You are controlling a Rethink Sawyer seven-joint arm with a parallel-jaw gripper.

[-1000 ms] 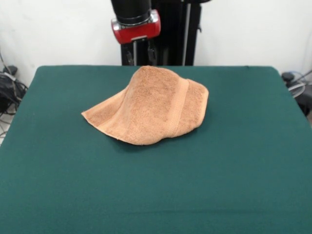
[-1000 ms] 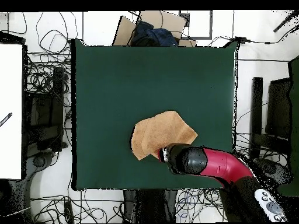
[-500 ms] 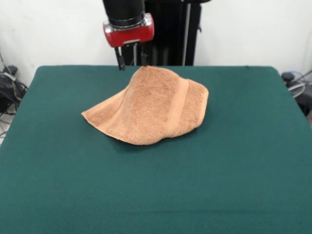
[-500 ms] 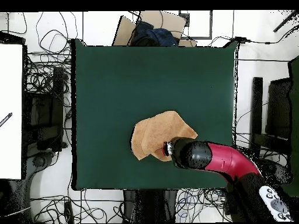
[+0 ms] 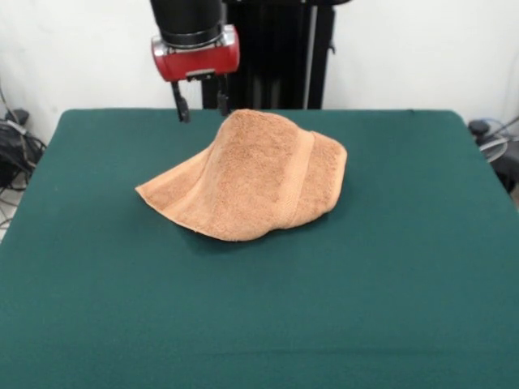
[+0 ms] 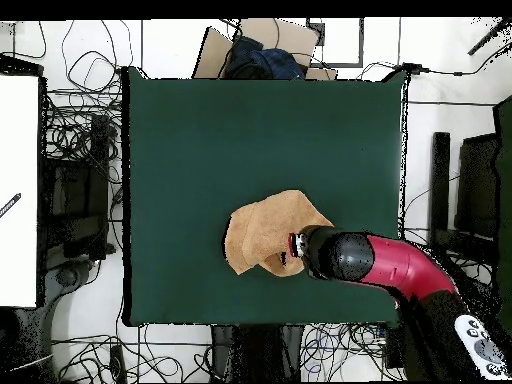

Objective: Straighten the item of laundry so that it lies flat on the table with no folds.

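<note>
Fingers (image 5: 182, 108) of the gripper (image 5: 200, 106) hang as two thin dark prongs, parted with a clear gap and holding nothing. They sit just behind the towel (image 5: 247, 176) at its far upper-left shoulder, and whether their tips touch the cloth or the tabletop (image 5: 389, 267) cannot be told from the front view. Above them is the red collar, and the black wrist of the arm (image 5: 193, 36) is cut off by the picture's top edge.

Seen from overhead, the arm's black and red bulk (image 6: 370, 262) covers the fingers completely and hides the towel's edge (image 6: 270, 232) on the side toward the robot.

The towel lies bunched in a rounded mound, folded over itself. A smooth woven band runs down its right flank and another along the low pointed flap that reaches out from the mound's left. Its underside and back slope are out of sight. It rests on the green tabletop, nearer the edge where the arm enters than the opposite one.
</note>
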